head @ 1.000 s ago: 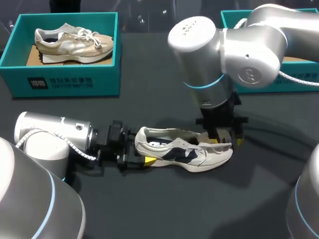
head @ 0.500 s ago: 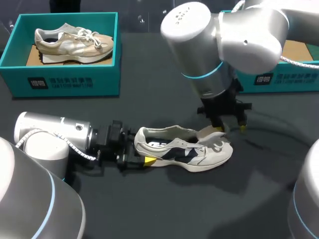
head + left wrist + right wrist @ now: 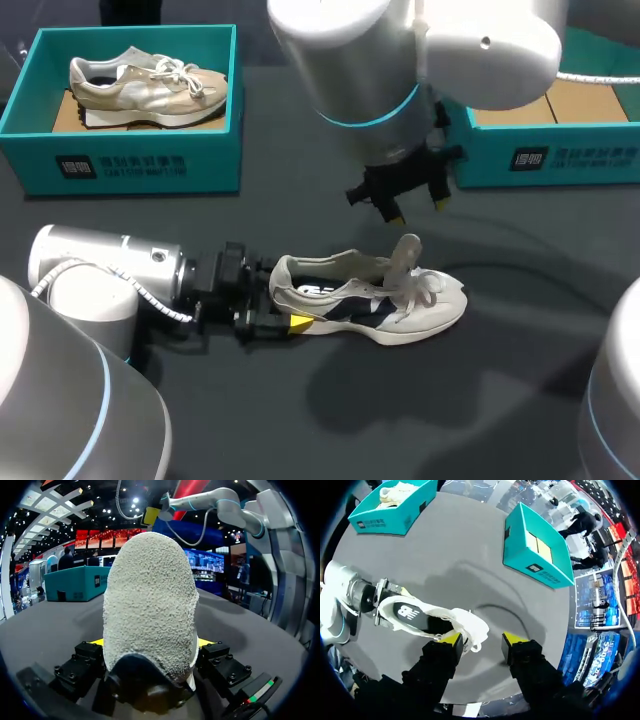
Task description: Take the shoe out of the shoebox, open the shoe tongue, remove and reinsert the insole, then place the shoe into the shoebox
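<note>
A white and navy shoe (image 3: 372, 296) sits upright on the dark table, toe to the right, its tongue (image 3: 405, 252) standing up. My left gripper (image 3: 284, 314) is shut on the shoe's heel. In the left wrist view the heel (image 3: 150, 595) fills the space between the two yellow tips of that gripper (image 3: 150, 645). My right gripper (image 3: 417, 208) hangs above the shoe's front, open, with nothing between its fingers. From the right wrist view, the shoe (image 3: 420, 617) lies below that gripper (image 3: 481, 639), its tongue nearest the fingers.
A teal shoebox (image 3: 140, 165) at the back left holds a beige shoe (image 3: 145, 82). A second teal shoebox (image 3: 560, 155) at the back right shows only its cardboard floor. Bare table lies in front of the shoe.
My right gripper has risen from the shoe's tongue and drifted back and left, fingers narrowing. The tongue now stands upright. The left arm and the shoe's heel have not moved.
</note>
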Controlling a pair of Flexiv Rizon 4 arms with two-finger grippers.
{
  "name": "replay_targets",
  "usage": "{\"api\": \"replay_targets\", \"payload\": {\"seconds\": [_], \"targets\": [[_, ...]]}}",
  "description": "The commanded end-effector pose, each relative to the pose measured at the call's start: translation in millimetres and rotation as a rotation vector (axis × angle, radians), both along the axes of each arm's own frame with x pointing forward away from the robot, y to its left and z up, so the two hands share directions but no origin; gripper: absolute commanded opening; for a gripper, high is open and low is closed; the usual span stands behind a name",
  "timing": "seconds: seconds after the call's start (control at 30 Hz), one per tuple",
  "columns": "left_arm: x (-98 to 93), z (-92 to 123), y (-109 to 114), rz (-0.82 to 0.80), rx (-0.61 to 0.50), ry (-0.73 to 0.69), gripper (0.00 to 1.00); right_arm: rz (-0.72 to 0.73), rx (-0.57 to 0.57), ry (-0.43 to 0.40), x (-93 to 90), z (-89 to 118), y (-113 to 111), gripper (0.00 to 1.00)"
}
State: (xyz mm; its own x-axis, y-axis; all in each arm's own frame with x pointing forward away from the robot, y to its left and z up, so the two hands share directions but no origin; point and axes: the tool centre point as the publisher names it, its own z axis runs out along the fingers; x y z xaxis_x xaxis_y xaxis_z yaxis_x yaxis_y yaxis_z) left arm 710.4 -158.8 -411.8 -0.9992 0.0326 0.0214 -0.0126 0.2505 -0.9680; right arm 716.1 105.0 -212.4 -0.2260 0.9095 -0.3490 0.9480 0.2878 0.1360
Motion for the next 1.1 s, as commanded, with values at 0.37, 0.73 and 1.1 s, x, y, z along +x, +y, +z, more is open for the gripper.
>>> {"api": "replay_targets", "payload": {"seconds": [0.37, 0.73, 1.1], "targets": [[0.5, -1.6, 1.5, 0.0, 0.001, 0.0, 0.0, 0.642, -0.037, 0.099, -8.8, -11.2, 53.1, 0.0], [0.5, -1.6, 1.5, 0.0, 0.001, 0.0, 0.0, 0.626, -0.03, 0.096, -10.9, -14.2, 51.5, 0.0], [0.5, -1.6, 1.5, 0.0, 0.001, 0.0, 0.0, 1.14, -0.177, 0.185, -20.6, -59.0, 112.1, 0.0]]}}
